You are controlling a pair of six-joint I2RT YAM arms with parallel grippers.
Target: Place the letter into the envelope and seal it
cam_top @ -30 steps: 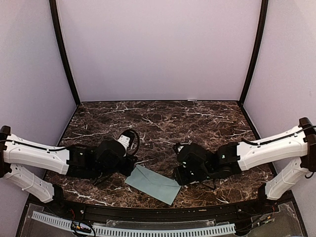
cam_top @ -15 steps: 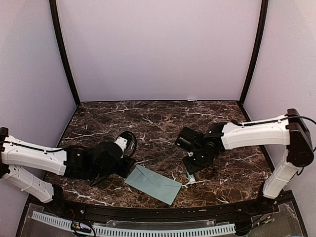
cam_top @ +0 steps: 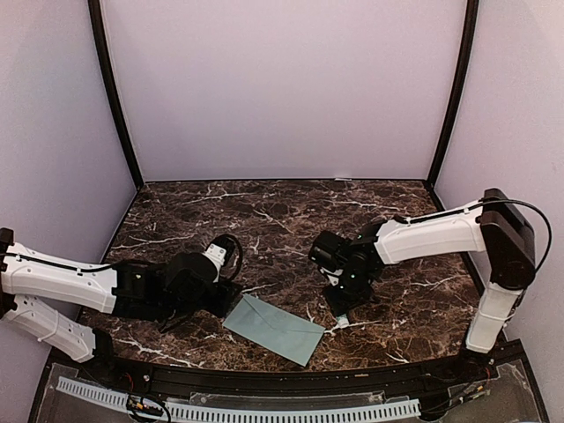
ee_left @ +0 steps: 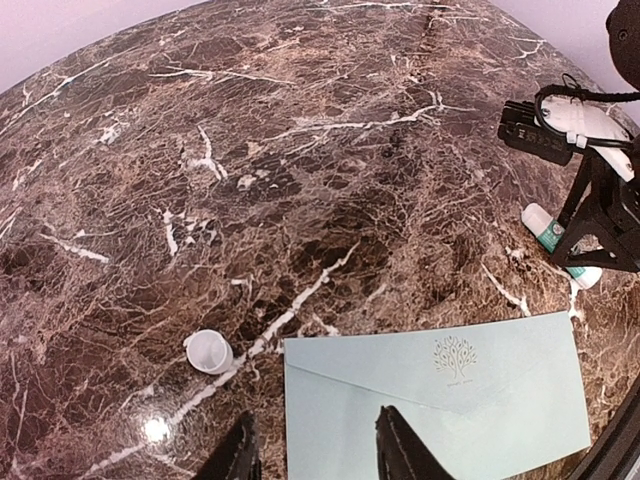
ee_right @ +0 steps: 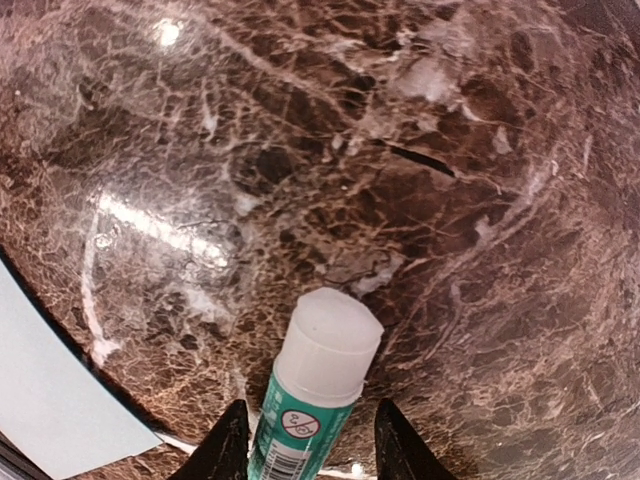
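Observation:
The pale teal envelope (cam_top: 273,328) lies flat near the front edge with its flap down and a small tree emblem (ee_left: 455,357) on it. No letter sheet shows. My left gripper (cam_top: 231,301) is open at the envelope's left end; in the left wrist view (ee_left: 315,455) one finger is over the envelope (ee_left: 440,400) and the other is over the marble. A green-and-white glue stick (ee_right: 310,390) lies on the table by the envelope's right corner (cam_top: 340,319). My right gripper (cam_top: 339,304) is open, with its fingers on either side of the stick (ee_right: 310,450).
A small white cap (ee_left: 209,352) lies on the marble just left of the envelope. The table has a dark marble top (cam_top: 282,211) with lilac walls on three sides. A black rail (cam_top: 282,374) runs along the front edge.
My right arm has come down by the envelope's right corner, and its fingers are now on either side of the glue stick there. My left arm has barely moved.

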